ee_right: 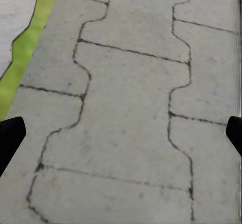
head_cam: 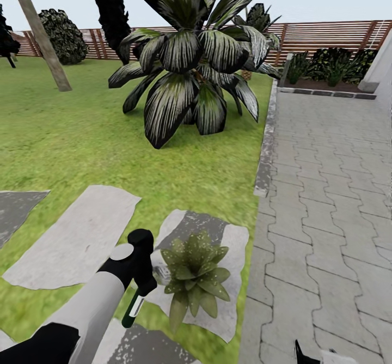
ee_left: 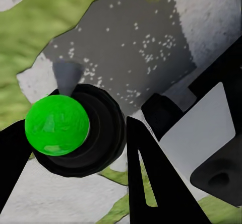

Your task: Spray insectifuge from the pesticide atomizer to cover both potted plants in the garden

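My left gripper (head_cam: pixel 142 285) is shut on the pesticide atomizer (head_cam: pixel 134 304), a slim dark green bottle with a white label and a dark green end that points down and back toward me. The left wrist view looks at the atomizer (ee_left: pixel 58 125) end on, a green cap in a black ring, with my left gripper (ee_left: pixel 75 151) closed around it. Just right of the gripper, one potted plant (head_cam: pixel 196 271), a low rosette of speckled green leaves, stands on a grey stepping stone (head_cam: pixel 234 233). My right gripper (ee_right: pixel 121 136) is open above bare paving, with nothing between its fingertips (ee_right: pixel 10 138).
A big striped curling-leaf plant (head_cam: pixel 190 59) rises from the lawn (head_cam: pixel 71 135) ahead. A second stepping stone (head_cam: pixel 76 238) lies to the left. The paved path (head_cam: pixel 326 217) runs along the right behind a stone curb (head_cam: pixel 267 146). A tree trunk (head_cam: pixel 41 31) and a slat fence (head_cam: pixel 326 34) stand at the back.
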Available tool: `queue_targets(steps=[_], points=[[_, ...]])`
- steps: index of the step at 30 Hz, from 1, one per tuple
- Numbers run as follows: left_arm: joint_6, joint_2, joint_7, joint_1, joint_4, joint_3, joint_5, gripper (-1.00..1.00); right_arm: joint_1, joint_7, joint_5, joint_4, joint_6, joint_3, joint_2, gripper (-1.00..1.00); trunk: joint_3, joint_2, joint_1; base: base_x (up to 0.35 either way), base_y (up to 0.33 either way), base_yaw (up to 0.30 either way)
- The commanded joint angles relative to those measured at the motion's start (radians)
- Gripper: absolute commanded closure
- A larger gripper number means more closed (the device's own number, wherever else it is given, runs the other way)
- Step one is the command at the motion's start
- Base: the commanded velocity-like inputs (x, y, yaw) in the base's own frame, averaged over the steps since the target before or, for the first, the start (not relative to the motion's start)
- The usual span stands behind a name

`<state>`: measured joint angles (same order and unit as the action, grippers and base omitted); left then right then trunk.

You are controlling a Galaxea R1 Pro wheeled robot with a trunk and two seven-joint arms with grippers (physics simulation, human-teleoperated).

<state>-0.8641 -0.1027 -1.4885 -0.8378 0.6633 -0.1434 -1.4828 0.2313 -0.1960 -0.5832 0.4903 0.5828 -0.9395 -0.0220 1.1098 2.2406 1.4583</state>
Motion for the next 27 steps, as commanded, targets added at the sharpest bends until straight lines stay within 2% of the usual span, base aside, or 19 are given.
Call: queue_targets(steps=[1,7,17,27], points=[[-0.011,0.0,-0.01,0.0,0.001,-0.001,-0.009,1.0,0.001,-0.008,-0.004,0.001,0.003,-0.008,-0.001,-1.0,0.001,0.0,0.0,0.0,-0.271,0.0],[-0.011,0.0,-0.009,-0.001,0.002,-0.001,-0.006,1.0,0.001,-0.008,-0.004,0.001,0.003,-0.008,-0.001,-1.0,0.001,0.0,0.0,-0.061,-0.272,0.057],[-0.012,0.0,0.027,0.0,-0.002,0.002,0.002,1.0,0.001,-0.008,-0.004,0.001,0.003,-0.008,-0.001,-1.0,0.001,0.0,0.0,-0.187,-0.215,0.265],[-0.012,0.004,0.032,0.009,-0.013,0.006,0.003,1.0,0.002,-0.008,-0.003,0.002,0.003,-0.008,-0.001,-1.0,0.001,0.0,0.0,-0.016,-0.024,0.041]])
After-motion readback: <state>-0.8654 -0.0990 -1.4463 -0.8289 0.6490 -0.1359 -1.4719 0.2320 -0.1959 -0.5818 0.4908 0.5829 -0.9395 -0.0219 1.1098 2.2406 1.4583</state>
